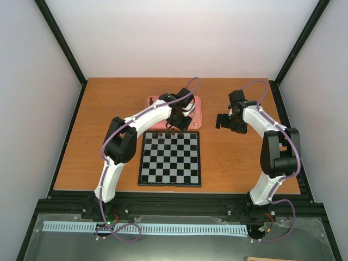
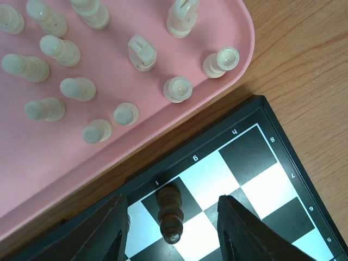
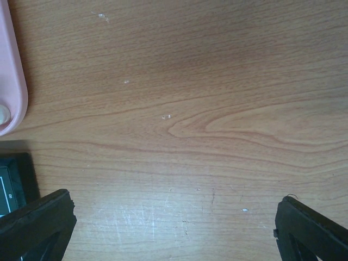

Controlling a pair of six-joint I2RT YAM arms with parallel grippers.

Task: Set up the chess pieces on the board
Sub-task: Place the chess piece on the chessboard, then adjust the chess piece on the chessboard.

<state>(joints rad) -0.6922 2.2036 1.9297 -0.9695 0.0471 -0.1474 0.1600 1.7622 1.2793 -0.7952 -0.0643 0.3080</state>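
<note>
A dark chess piece (image 2: 169,215) stands upright on a square in the far edge row of the board (image 2: 258,182), the row nearest the pink tray (image 2: 179,128). My left fingers (image 2: 239,228) are parted to either side of it and grip nothing, so I judge this the set-down of one dark piece. The cream pieces (image 2: 178,88) stand on the tray, so next I need to lift the left arm straight up without clipping the piece, then fetch another; my right fingers (image 3: 38,217) hang wide apart and empty over the worktop (image 3: 190,109), right of the tray.
</note>
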